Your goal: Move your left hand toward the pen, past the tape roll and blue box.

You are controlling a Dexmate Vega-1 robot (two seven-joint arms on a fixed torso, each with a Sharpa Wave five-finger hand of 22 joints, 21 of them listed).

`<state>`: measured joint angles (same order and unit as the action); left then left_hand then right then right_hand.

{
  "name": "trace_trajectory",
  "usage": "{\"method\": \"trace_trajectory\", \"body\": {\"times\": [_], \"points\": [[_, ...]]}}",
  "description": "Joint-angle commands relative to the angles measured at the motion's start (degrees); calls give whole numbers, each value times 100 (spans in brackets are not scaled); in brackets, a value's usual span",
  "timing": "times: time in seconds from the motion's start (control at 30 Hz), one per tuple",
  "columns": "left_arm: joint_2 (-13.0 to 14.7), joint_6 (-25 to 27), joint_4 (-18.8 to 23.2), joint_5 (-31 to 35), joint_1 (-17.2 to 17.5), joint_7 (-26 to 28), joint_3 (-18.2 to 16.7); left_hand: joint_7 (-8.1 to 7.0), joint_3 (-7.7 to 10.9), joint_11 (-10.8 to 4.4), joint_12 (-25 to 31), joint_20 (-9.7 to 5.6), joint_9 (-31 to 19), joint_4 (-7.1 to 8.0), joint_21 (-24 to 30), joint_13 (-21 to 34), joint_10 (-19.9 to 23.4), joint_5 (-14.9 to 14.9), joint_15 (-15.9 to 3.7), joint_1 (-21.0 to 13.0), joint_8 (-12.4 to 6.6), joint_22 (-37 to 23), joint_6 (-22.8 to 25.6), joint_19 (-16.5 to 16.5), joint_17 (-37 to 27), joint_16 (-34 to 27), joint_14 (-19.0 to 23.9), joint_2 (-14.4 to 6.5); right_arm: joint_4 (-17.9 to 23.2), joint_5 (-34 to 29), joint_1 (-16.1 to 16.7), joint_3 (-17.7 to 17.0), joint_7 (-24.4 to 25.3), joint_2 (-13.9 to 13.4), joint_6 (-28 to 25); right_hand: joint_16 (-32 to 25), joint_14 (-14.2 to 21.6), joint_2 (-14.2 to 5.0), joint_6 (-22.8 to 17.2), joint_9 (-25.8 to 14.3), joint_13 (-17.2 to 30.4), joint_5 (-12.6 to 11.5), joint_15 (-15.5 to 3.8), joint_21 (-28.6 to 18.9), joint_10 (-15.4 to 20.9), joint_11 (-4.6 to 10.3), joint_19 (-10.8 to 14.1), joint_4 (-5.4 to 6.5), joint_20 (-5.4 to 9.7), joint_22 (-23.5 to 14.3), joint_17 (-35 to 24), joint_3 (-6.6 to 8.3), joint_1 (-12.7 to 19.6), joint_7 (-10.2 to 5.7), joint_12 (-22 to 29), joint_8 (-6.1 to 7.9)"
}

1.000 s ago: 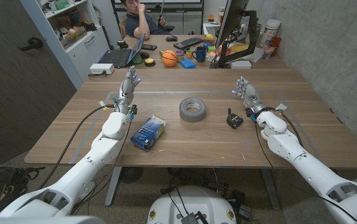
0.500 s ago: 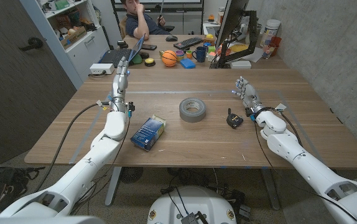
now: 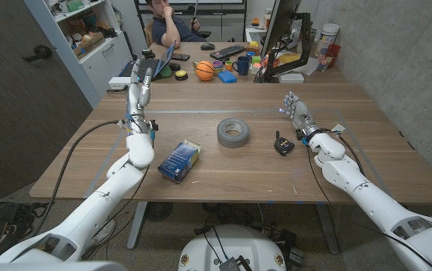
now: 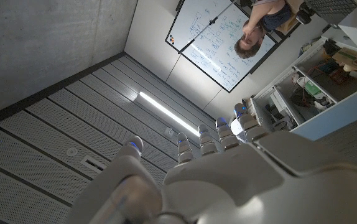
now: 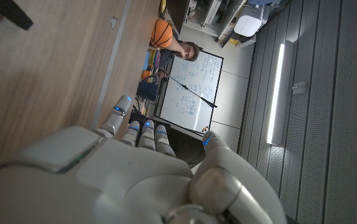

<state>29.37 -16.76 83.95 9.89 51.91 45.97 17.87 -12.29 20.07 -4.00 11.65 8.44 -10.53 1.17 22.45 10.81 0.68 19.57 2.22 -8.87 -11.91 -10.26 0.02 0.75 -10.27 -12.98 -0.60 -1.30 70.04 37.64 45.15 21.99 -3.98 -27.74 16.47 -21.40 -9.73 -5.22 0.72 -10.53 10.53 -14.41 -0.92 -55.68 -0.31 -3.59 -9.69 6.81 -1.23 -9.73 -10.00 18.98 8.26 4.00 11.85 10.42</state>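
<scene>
Wood-grain planks make up the table (image 3: 223, 169) we stand at, with a concrete wall to one side and a cluttered desk area behind.

Our left hand (image 3: 138, 89) is raised above the far left part of the table, fingers pointing up and close together, holding nothing; in the left wrist view the same hand (image 4: 228, 168) shows smooth white shells with blue-lit fingertips against a ribbed grey ceiling. Its white arm runs back to the bottom left corner with a black cable trailing alongside.

Nearer to us and just to the right of that arm lies the blue box (image 3: 179, 160), a flat rectangular carton set at an angle. Further right, near the table's middle, sits the tape roll (image 3: 232, 132), a thick grey ring lying flat. We cannot make out a pen; the nearest candidate is a small black object (image 3: 283, 143) beyond the roll, well apart from the left hand.

Our right hand (image 3: 298, 112) stands just beside that black object, fingers forward and slightly spread, empty; the right wrist view shows its palm side.

Behind the table sit an orange basketball (image 3: 204, 71), a laptop (image 3: 150, 66) and a person (image 3: 172, 22).
</scene>
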Motion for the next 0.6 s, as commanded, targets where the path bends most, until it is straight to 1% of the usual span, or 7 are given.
{"method": "trace_trajectory", "body": {"times": [0.03, 0.07, 0.27, 0.43, 0.53, 0.6], "points": [[293, 1781, 696, 1354, 81, 898, 101, -28, 6, -64, -20, 58, -23, -58, -29, 19, -8, -8, -20, -79, -49, -18, 50, 16, -26, 23, -4, 10, -72, 9, -53, 15, -37, 33, -12, 22, -77, -7, -5, -12, 28, -38, 37, 35, 11, -34, -692, 4, 12, -19, -20, -2, 26, 48, -18, 24], [325, 1934, 734, 1444, 78, 927, 131, -30, 8, -105, -26, 57, -24, -71, -35, 19, -18, -11, -28, -91, -47, -18, 55, 13, -26, 26, -6, 13, -86, 4, -63, 21, -48, 36, -8, 22, -73, -7, -8, -12, 28, -37, 39, 38, 14, -37, -693, 5, 9, -19, -20, -3, 24, 48, -17, 25], [487, 2662, 915, 1822, 44, 1045, 287, -34, 15, -126, -33, 46, -26, -97, -54, 19, -26, -16, -39, -116, -44, -18, 62, 20, -26, 35, -19, 18, -148, -21, -107, 47, -88, 51, 10, 33, -69, -6, -7, -12, 28, -37, 39, 53, 10, -30, -685, 12, 9, -20, -22, -12, 16, 46, -24, 25], [630, 3065, 997, 2011, -8, 1060, 397, -37, 29, -145, -42, 55, -29, -132, -73, 20, -38, -24, -99, -155, -40, -18, 67, 21, -25, 43, -26, 17, -145, -1, -117, 41, -82, 63, -14, 43, -69, -6, -4, -12, 29, -37, 41, 71, 9, -31, -684, 21, 10, -20, -24, -21, 6, 48, -29, 24], [719, 3397, 1072, 2165, -37, 1009, 481, -37, 37, -146, -51, 65, -30, -155, -82, 20, -57, -28, -113, -179, -39, -18, 72, 14, -25, 51, -38, 19, -157, -17, -122, 48, -90, 60, 2, 47, -68, -6, -3, -12, 29, -37, 42, 78, 6, -30, -682, 25, 9, -21, -25, -25, 1, 47, -32, 23], [784, 3543, 1102, 2245, -62, 969, 542, -38, 46, -179, -59, 85, -32, -177, -90, 20, -76, -32, -118, -205, -38, -17, 76, 4, -24, 56, -44, 19, -153, -17, -122, 48, -89, 59, -3, 50, -64, -5, -6, -12, 29, -37, 46, 85, 12, -34, -680, 27, 9, -21, -26, -29, -3, 47, -31, 24]]}}
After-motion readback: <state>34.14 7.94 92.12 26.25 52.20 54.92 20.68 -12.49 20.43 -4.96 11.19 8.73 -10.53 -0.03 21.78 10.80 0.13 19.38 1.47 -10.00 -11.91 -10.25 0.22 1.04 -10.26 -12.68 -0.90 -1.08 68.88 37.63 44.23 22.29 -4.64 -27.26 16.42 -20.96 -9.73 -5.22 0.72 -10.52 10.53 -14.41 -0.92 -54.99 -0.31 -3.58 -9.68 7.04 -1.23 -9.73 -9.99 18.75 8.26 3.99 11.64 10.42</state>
